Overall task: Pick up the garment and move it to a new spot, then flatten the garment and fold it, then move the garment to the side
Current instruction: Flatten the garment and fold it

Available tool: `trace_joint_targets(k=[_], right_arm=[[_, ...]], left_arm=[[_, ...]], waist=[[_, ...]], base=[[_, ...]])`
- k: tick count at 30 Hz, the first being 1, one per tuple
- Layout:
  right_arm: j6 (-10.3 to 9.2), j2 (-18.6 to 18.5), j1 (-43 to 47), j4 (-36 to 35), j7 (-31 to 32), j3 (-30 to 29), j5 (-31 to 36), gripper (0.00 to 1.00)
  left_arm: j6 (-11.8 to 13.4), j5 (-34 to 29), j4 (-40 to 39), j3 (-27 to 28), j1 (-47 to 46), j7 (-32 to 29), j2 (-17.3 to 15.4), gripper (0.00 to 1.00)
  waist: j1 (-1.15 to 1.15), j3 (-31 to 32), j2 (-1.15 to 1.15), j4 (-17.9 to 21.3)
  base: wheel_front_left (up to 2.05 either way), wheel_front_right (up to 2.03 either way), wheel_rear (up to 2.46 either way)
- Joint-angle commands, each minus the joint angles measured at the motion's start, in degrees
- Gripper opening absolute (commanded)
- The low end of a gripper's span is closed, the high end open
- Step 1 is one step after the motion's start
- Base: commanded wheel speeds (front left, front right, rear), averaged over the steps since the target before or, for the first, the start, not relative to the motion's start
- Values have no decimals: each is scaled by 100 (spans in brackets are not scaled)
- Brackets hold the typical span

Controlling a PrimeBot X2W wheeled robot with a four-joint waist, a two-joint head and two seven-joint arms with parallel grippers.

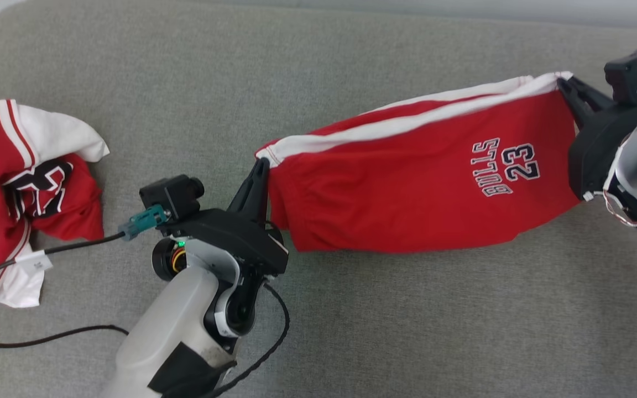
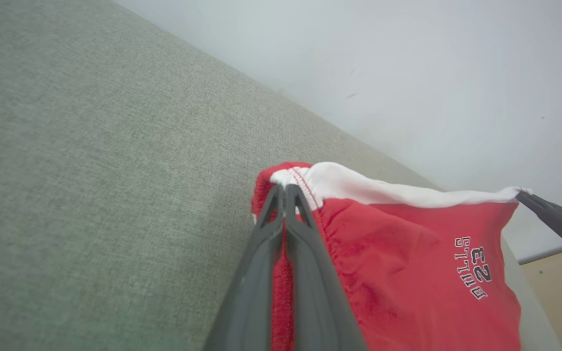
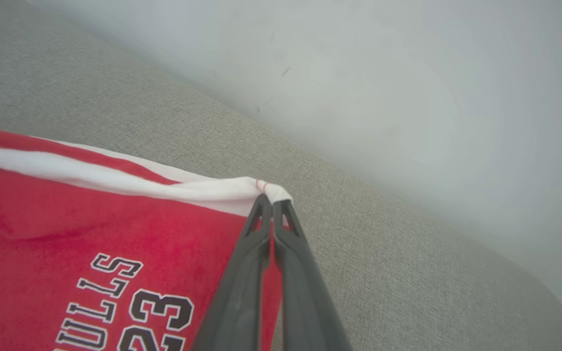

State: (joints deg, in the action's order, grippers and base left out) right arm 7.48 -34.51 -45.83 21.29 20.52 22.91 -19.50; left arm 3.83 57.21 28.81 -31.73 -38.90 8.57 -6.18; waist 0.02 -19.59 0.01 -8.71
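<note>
A pair of red shorts [image 1: 423, 188] is held stretched out above a grey cushion [image 1: 351, 331], and every place below is given from the shorts. The white side stripe is pulled into a nearly straight line along the shorts' far edge, and the red cloth hangs from it towards the camera in the head view. The left gripper [image 1: 263, 163] is found at the shorts' left waistband corner, with its two dark fingers pressed together and clamped on the bunched white and red cloth there. The right gripper [image 1: 562, 83] is found at the shorts' right leg-hem corner, its fingers likewise closed tight on a small fold of the white stripe. The shorts are thus spanned between the two grippers, each corner being pinched at the fingertips. A "BULLS 23" print [image 1: 504, 166] is seen near the shorts' right side, close to the right gripper and turned sideways in the head view. Whether the shorts' lower edge touches the cushion cannot be told. A crumpled red and white jersey [image 1: 20, 193] lies well to the left of the shorts, apart from them. A black cable [image 1: 47, 331] is draped below and to the left of the shorts, beside the left arm. A pale wall [image 2: 408, 73] is seen beyond the shorts.
</note>
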Motion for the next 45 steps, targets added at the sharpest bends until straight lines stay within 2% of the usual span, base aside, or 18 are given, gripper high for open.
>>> trace_joint_targets(k=[1,16,17,18,19,20,21,25,28,31,33,37,40,45], right_arm=[[1,81,-160,161,-118,0,85,0],[1,353,-871,1132,-591,-24,344,0],[1,392,-890,1196,-632,-44,314,0],[1,422,-911,1238,-688,-46,293,0],[1,447,-934,1272,-767,-76,275,26],[1,496,-938,1346,-798,-137,213,89],[1,541,-941,1392,-870,-184,201,100],[1,657,-946,1549,-935,-255,213,100],[1,690,-904,1620,-878,-344,56,100],[1,778,-742,1831,-377,-572,-139,100],[1,813,-689,1935,75,-750,-244,100],[2,943,-471,2080,510,-1320,-157,100],[2,1014,-253,2077,738,-1612,4,100],[2,1075,35,2020,1055,-2135,290,100]], left_arm=[[-22,11,121,17,-160,67,51,0],[-141,55,760,-53,-744,281,246,0],[-151,56,787,-67,-766,299,255,13],[-163,50,811,-86,-790,318,264,98],[-172,49,833,-99,-814,336,270,100],[-184,49,852,-109,-831,355,277,100],[-236,27,862,-124,-839,391,281,100],[-461,-87,857,-74,-699,563,256,100],[-550,-385,740,6,-504,654,59,100],[-542,-959,303,214,-210,662,-207,100],[-578,-1626,-300,341,166,661,-413,100],[-613,-2529,-1396,705,1264,663,-672,100],[-633,-2854,-1760,848,2040,663,-732,100],[-594,-2974,-1950,1023,2795,663,-808,100]], waist=[[-2,-228,-1,-135],[-2,-504,-1,-291],[-2,-509,-1,-305],[-2,-511,-1,-315],[-2,-511,-1,-325],[-2,-508,-1,-331],[-2,-499,-1,-335],[-2,-393,-1,-348],[-2,-241,-1,-331],[-2,-47,-1,-309],[-2,75,-1,-284],[-2,272,-1,-282],[-2,380,-1,-332],[-2,417,-1,-479]], base=[[0,0,0],[0,0,0],[0,0,0],[0,0,0],[0,0,0],[0,0,0],[0,0,0],[0,0,0],[0,0,0],[0,0,0],[0,0,0],[0,0,0],[0,0,0],[0,0,0]])
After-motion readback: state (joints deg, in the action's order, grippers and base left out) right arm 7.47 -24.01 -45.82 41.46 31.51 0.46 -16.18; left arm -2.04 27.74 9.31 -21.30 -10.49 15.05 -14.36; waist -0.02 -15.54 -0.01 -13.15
